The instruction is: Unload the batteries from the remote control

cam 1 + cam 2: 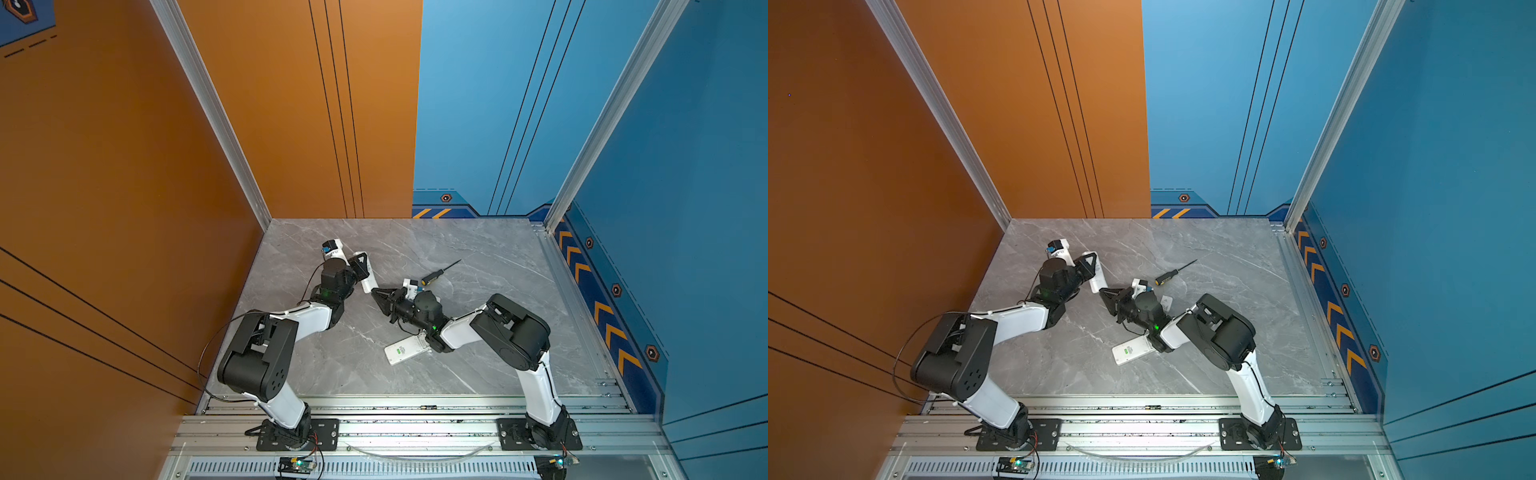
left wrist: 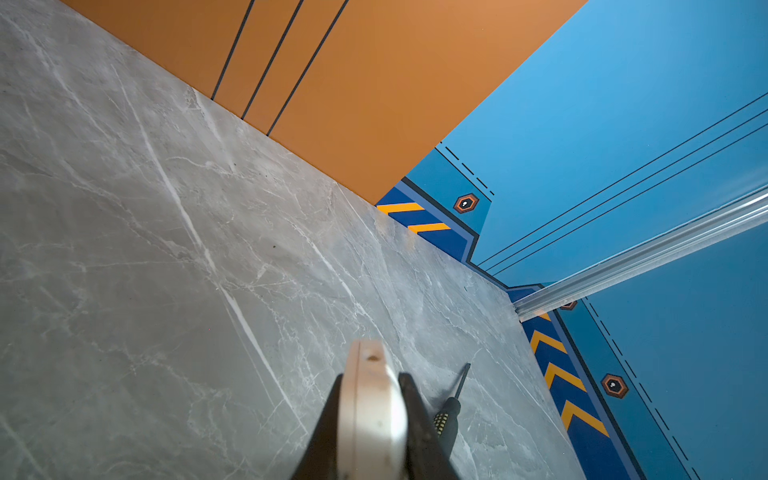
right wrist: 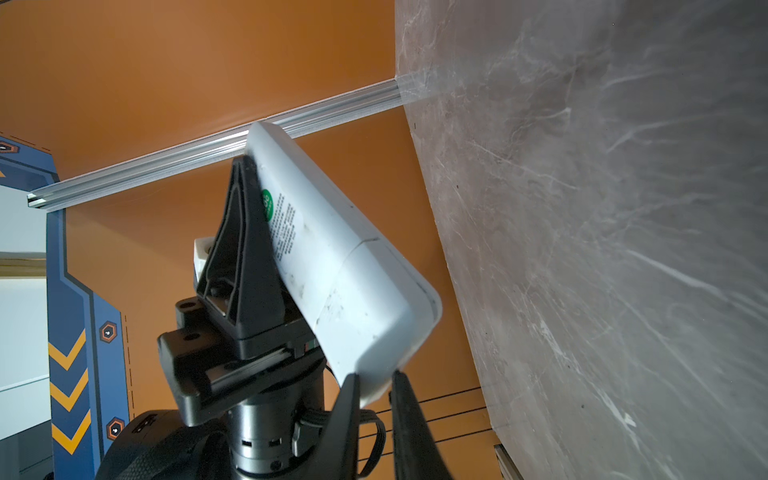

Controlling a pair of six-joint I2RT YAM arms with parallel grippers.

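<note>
In both top views the left gripper (image 1: 362, 262) is clamping a white remote control (image 1: 366, 279) and holding it clear of the grey marble bench (image 1: 478, 257), over the bench's middle. The right gripper (image 1: 374, 290) is meeting that remote's nearer end. A second remote (image 1: 402, 352) is lying flat towards the front edge, with one end running under the right arm, so its compartment cannot be judged. A screwdriver (image 1: 436, 275) is lying just behind the right gripper. A black battery (image 1: 427, 408) is resting in the aluminium rail (image 1: 498, 401) along the front edge. In the left wrist view the two black fingers (image 2: 328, 419) are pressing on either face of the remote control (image 2: 370, 415), with the screwdriver (image 2: 446, 419) lying on the bench beyond. In the right wrist view the right gripper (image 3: 375, 376) is closing its jaws onto the rounded end of the remote control (image 3: 332, 257). The battery cover (image 3: 374, 307) is sitting flush there, so any batteries inside are hidden.
</note>
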